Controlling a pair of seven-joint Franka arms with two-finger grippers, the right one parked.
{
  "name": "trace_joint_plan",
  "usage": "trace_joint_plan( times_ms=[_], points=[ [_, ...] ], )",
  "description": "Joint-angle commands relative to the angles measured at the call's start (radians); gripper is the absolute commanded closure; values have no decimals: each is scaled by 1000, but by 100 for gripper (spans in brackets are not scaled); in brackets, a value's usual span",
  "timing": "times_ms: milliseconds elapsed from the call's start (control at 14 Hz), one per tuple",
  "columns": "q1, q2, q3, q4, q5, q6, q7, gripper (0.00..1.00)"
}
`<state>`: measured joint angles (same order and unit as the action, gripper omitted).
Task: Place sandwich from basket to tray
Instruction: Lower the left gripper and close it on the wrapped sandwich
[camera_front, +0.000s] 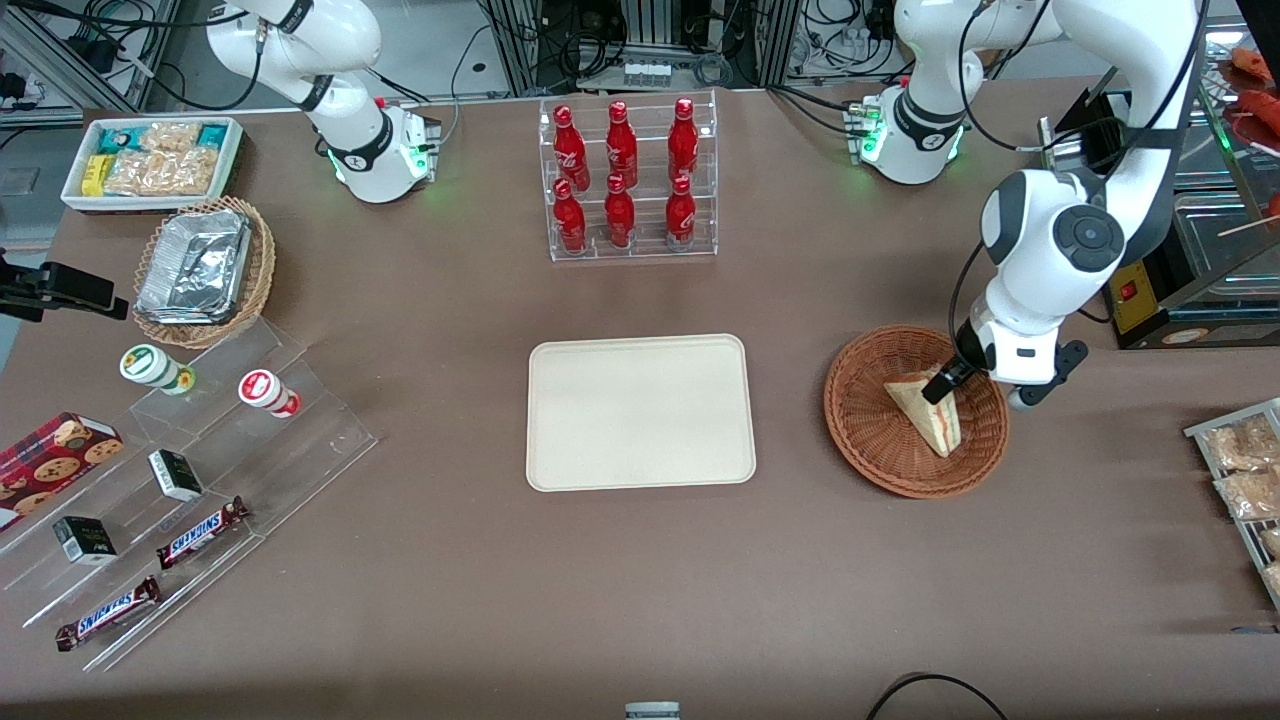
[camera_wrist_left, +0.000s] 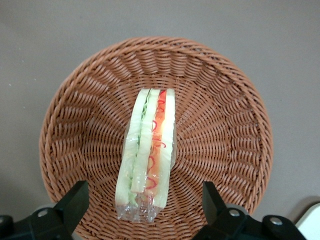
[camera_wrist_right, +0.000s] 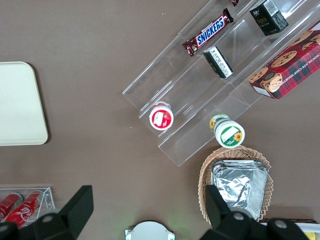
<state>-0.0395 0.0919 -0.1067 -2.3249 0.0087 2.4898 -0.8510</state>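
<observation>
Tool (camera_front: 945, 381) of the working arm is hanging over the basket (camera_front: 870, 420), well above the wide end of the sandwich (camera_front: 928, 408), at the part of the basket farther from the front camera. Its black fingers (camera_wrist_left: 75, 202) are spreading wide, one on each side of the sandwich's lower end in the wrist view, and nothing is sitting between them; they are not touching the wrapper.

Inside the basket the sandwich is lying on its side near the middle, wrapped in clear film, with pale bread layers and red, orange and green filling showing along its cut edge. The basket is sitting on the brown worktop (camera_front: 640, 590) toward the working arm's end.

Beside the basket, near the middle of the worktop, the cream tray (camera_front: 640, 412) is lying flat and apart from it. Farther from the front camera than the tray, a clear rack of red bottles (camera_front: 625, 180) is standing near the worktop's edge.
</observation>
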Motion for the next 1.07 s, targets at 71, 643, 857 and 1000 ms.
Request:
trace_joint_plan(
  times_ms=[71, 643, 857, 1000],
  points=[
    [-14, 43, 4, -1, -1, 40, -33, 0],
    [-14, 114, 4, 2, 0, 60, -19, 97],
    [-14, 94, 5, 25, 10, 6, 59, 100],
    [-14, 83, 5, 135, 10, -163, 128, 100]
  ],
)
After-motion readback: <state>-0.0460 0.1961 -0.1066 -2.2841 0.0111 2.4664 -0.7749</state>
